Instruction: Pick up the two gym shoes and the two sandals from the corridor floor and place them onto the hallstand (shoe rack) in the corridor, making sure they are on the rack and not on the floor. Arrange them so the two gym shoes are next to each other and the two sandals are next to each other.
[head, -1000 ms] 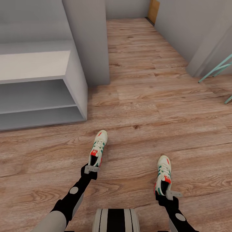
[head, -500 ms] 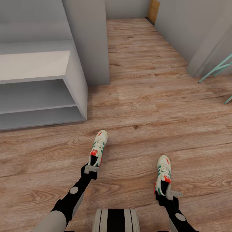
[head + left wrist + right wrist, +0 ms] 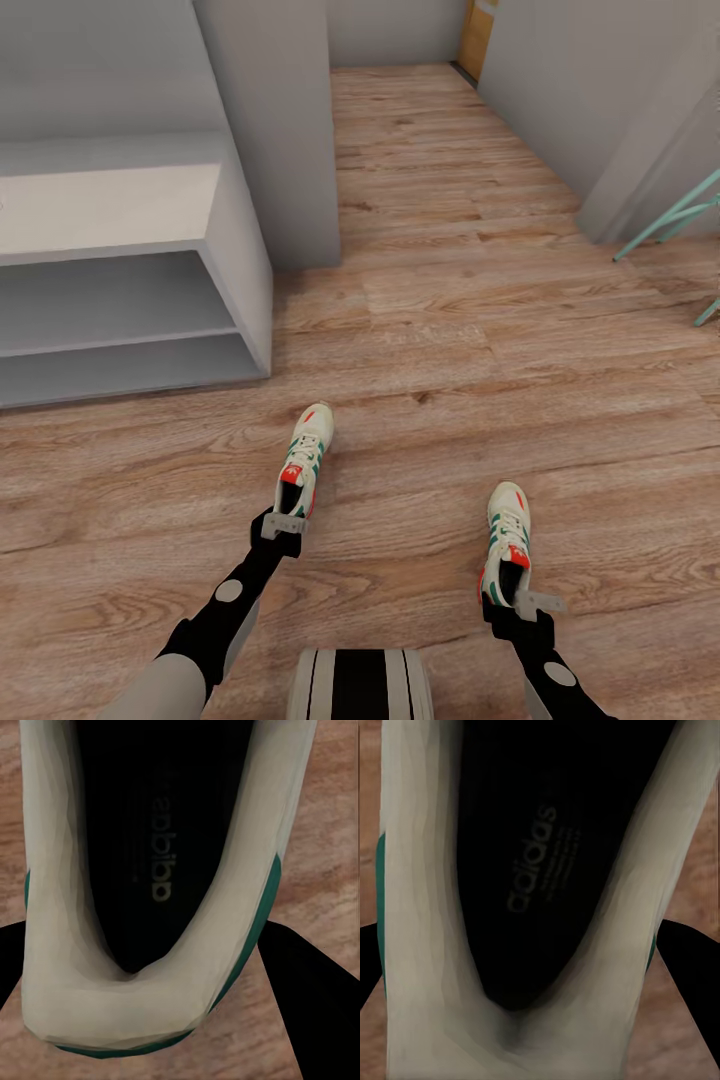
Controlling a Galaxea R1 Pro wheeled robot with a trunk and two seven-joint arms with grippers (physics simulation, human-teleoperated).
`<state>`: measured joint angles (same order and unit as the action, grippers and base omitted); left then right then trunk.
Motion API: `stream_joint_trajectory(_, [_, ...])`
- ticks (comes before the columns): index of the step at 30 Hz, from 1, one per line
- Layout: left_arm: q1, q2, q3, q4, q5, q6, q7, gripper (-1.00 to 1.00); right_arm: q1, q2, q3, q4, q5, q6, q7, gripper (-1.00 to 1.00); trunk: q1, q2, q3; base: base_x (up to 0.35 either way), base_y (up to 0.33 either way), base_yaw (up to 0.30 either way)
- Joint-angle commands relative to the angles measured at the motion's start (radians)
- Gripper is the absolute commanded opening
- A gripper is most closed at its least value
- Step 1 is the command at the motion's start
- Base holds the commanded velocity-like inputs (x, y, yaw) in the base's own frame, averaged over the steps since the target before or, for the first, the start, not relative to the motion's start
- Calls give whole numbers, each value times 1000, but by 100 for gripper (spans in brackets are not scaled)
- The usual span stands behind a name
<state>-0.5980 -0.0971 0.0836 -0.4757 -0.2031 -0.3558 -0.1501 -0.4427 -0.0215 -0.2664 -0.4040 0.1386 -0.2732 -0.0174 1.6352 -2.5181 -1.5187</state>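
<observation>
Left hand (image 3: 284,527) pinching cream green-striped gym shoe (image 3: 304,463) by heel, right hand (image 3: 522,606) pinching its twin (image 3: 507,540)

Both black-sleeved arms reach forward and down from the lower edge of the head view. The left gripper (image 3: 284,524) has its jaws clamped on the heel of the left cream-white sneaker with green stripes (image 3: 304,462). The right gripper (image 3: 522,602) grips the heel of the matching right sneaker (image 3: 508,535) likewise.

Grey wall column (image 3: 280,130) beside shelving; wooden door (image 3: 476,35) at far end; teal frame legs (image 3: 680,215) at right.
</observation>
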Motion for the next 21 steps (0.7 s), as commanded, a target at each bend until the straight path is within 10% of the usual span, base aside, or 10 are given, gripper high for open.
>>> stream_joint_trajectory(1, [0,-1,8,0,-10,-4,-5,-100,-1,1,-5,1,10,-4,-3,-100,-1,0,3,0,0,0])
stream_joint_trajectory(17, [6,7,14,-9,-5,-3,4,-100,-1,1,-3,-1,12,-9,-1,-100,-8,4,65,0,0,0])
stream_joint_trajectory(21, [67,43,19,-16,-2,-2,13,-100,0,-4,-3,0,14,-34,1,-100,-10,5,81,0,0,0])
